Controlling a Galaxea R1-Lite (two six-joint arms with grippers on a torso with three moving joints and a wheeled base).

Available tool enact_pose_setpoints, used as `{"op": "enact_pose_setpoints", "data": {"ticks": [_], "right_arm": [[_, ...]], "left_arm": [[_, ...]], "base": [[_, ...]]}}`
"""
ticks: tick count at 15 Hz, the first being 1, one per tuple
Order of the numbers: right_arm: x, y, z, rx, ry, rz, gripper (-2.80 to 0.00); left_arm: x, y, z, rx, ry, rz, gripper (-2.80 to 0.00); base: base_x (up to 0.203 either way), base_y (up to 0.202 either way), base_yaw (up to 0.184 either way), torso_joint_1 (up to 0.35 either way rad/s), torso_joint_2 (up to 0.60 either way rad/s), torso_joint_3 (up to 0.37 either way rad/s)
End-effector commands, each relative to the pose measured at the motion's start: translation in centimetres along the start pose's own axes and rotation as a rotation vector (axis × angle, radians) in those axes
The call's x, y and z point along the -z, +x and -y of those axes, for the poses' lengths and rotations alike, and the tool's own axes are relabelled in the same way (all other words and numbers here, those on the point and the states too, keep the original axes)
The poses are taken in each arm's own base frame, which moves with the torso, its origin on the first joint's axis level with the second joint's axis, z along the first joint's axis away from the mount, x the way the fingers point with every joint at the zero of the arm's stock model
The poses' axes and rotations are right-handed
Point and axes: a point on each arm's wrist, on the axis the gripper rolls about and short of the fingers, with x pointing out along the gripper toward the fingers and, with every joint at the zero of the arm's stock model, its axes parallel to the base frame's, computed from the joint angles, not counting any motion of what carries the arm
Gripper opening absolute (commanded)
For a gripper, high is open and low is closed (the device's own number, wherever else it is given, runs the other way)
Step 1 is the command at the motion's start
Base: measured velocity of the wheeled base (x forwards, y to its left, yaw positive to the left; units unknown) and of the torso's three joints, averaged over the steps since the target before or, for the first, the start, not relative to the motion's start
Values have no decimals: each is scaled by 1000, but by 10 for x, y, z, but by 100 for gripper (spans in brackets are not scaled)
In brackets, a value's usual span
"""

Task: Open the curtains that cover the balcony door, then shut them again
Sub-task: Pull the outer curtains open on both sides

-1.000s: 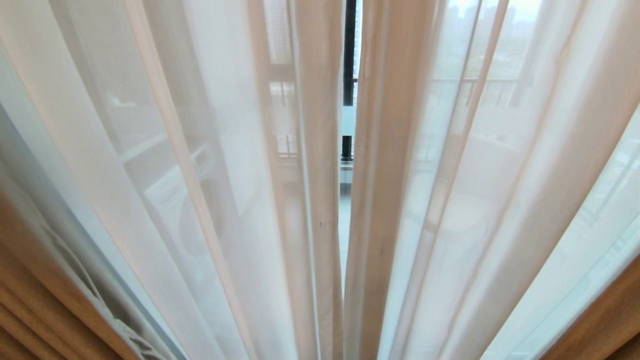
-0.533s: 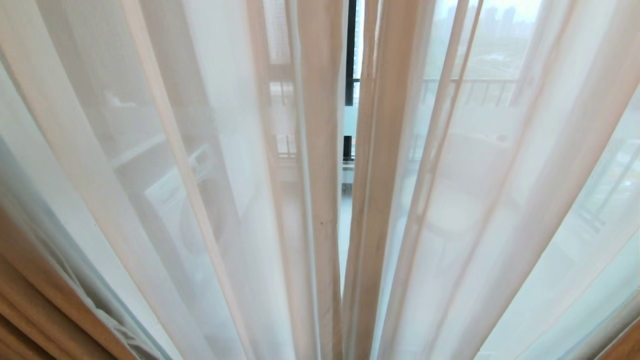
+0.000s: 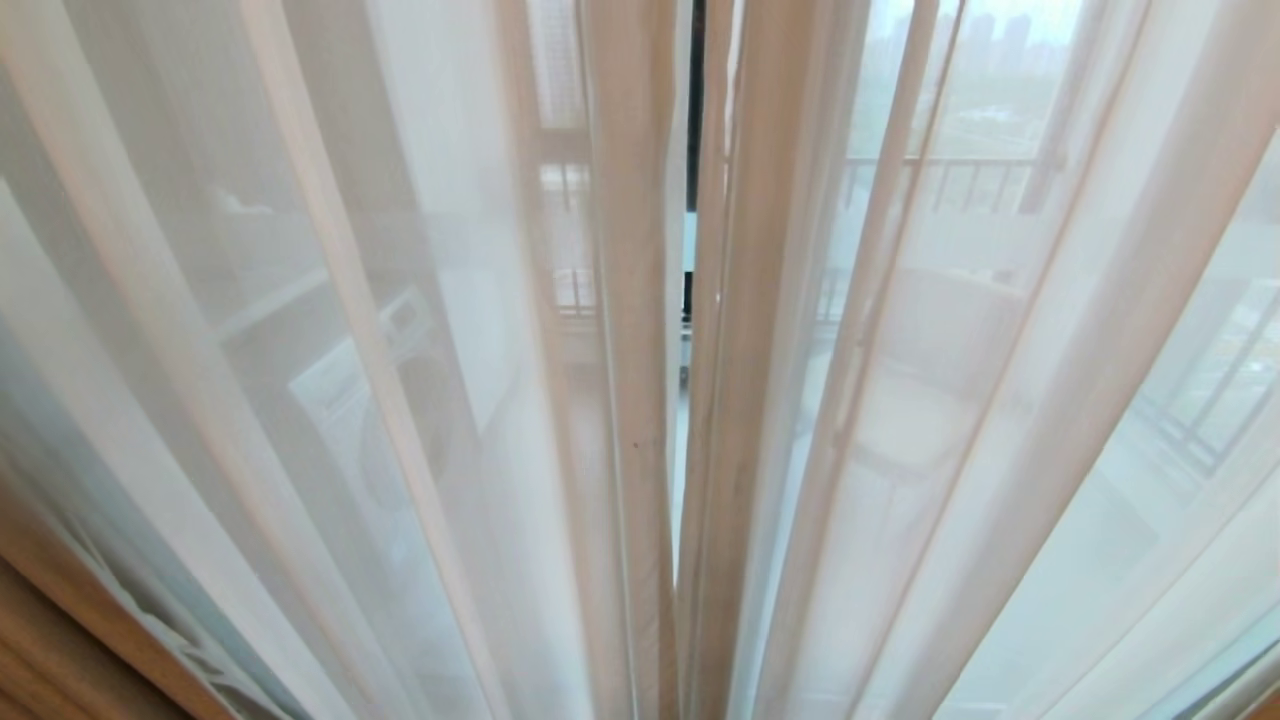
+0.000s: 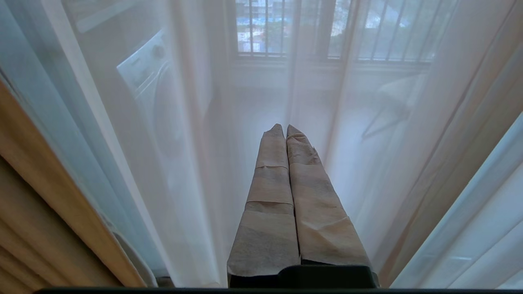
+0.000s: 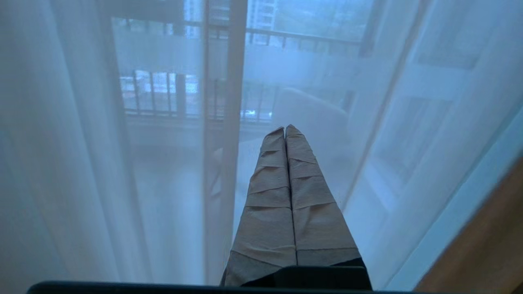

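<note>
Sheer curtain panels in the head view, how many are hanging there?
2. The left sheer panel fills the left half; the right sheer panel fills the right; a narrow gap separates them. More may hang beyond the frame.

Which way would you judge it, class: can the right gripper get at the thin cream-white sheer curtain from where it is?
Probably yes. In the right wrist view the right gripper, its paper-wrapped fingers shut together on nothing, points straight at the thin cream-white sheer curtain, and nothing stands between them. It would need to open first.

Cream-white sheer curtains point(image 3: 420, 400), black-framed balcony door point(image 3: 694, 100)
</note>
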Motion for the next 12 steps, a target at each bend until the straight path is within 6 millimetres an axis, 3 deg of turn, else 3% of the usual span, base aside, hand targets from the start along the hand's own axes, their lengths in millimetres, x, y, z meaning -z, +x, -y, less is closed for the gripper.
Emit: {"op": "enact_pose_setpoints", "data": {"ticks": [1, 7, 12], "right_arm": [[14, -5, -6, -72, 14, -21, -280], [58, -30, -19, -225, 42, -85, -280], [96, -51, -21, -213, 49, -141, -280]], "left_arm": [[0, 0, 0, 0, 0, 0, -280], [0, 0, 0, 0, -2, 0, -280], [0, 0, 0, 0, 0, 0, -280]], "base": [[0, 0, 0, 0, 0, 0], [0, 0, 0, 0, 0, 0], [0, 0, 0, 0, 0, 0]]}}
